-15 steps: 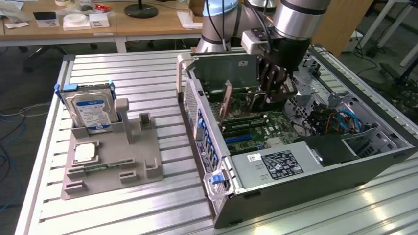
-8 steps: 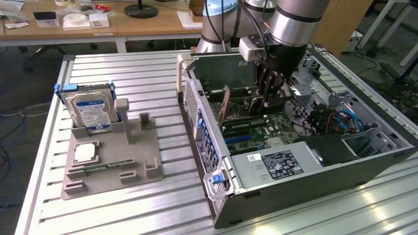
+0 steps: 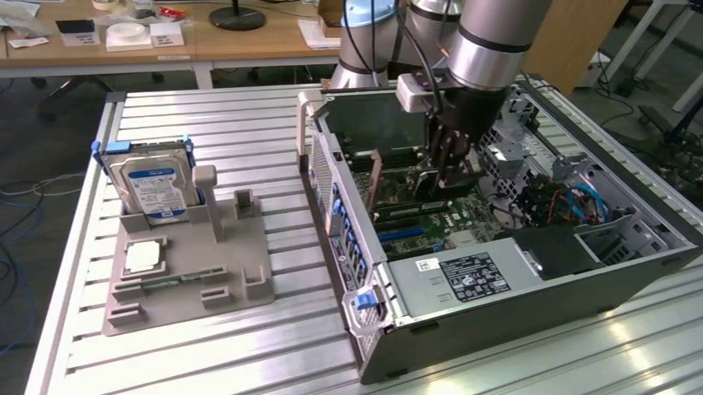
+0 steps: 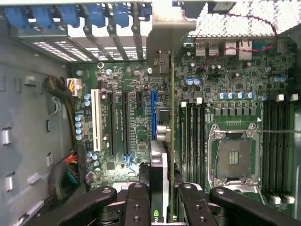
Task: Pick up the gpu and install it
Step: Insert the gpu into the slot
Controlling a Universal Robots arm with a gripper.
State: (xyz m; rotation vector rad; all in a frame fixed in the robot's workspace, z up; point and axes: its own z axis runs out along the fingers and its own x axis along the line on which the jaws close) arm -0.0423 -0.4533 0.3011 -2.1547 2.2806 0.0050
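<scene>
We have the gpu point(image 4: 160, 162) clamped between our jaws, held edge-on so that its thin card runs straight out ahead of them, with its silver-grey bracket point(image 4: 164, 35) at the far end from the jaws. Our gripper point(image 3: 445, 177) is down inside the open computer case point(image 3: 648, 247), and the card hangs above the motherboard point(image 4: 127, 89), lined up over the blue slot point(image 4: 153, 113); we cannot tell whether its edge is touching that slot. To one side of the jaws lie the black and white expansion slots point(image 4: 96, 120); to the other, the empty processor socket point(image 4: 233, 157) and the memory slots point(image 4: 277, 146). Well away from the jaws, outside the case on the table point(image 3: 220, 362), sits a grey fixture point(image 3: 181, 276) carrying an upright hard drive point(image 3: 154, 188) with a blue-white label and a small square processor chip point(image 3: 143, 257).
</scene>
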